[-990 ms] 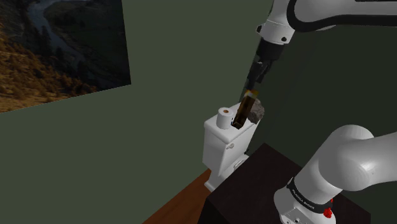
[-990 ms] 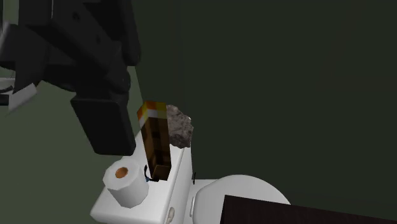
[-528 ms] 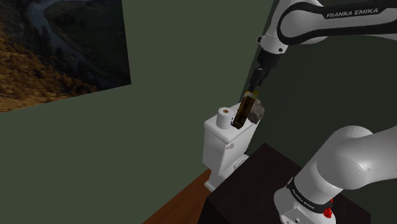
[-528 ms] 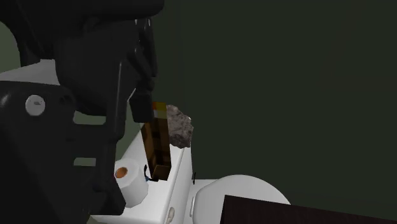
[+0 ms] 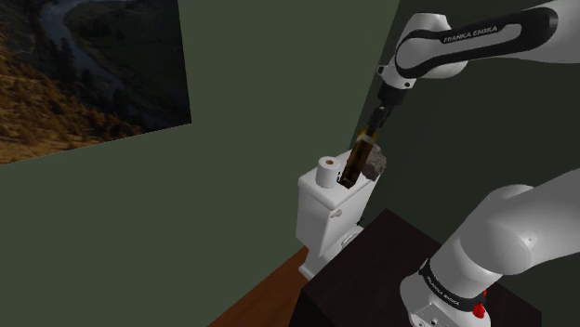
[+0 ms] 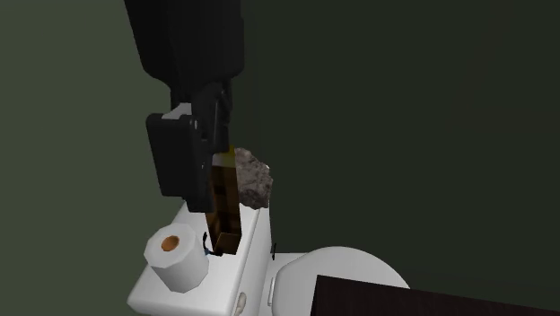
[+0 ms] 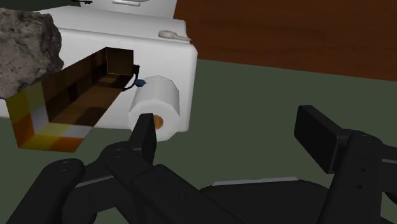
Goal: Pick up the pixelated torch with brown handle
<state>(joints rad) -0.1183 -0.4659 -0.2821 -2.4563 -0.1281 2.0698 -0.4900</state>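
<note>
The torch (image 5: 352,165) stands on the lid of a white toilet tank (image 5: 319,215), brown blocky handle down and orange-and-yellow tip up, leaning toward one o'clock in the shoulder view. A rough grey rock (image 5: 374,163) sits at its three o'clock, touching or almost touching the upper end, and a toilet paper roll (image 5: 326,172) stands at its nine o'clock, just beside the foot. The black gripper (image 5: 376,126) hangs from the white arm (image 5: 465,45) at the torch's twelve o'clock, close above the tip. In the second exterior view the gripper (image 6: 199,148) comes down from twelve o'clock, and one broad finger pad (image 6: 173,164) stands at the ten o'clock of the torch (image 6: 223,205), the other finger just over the yellow tip; whether either touches cannot be told. The rock (image 6: 255,178) is at two o'clock of the handle and the roll (image 6: 176,258) at seven o'clock. In the wrist view the gripper (image 7: 229,124) has its jaws wide apart with nothing between them; the torch (image 7: 70,109) lies outside them, beyond the finger nearest the roll (image 7: 159,108), with the rock (image 7: 25,41) against its tip end. The dark stand (image 5: 372,269) sits at five o'clock of the tank.
</note>
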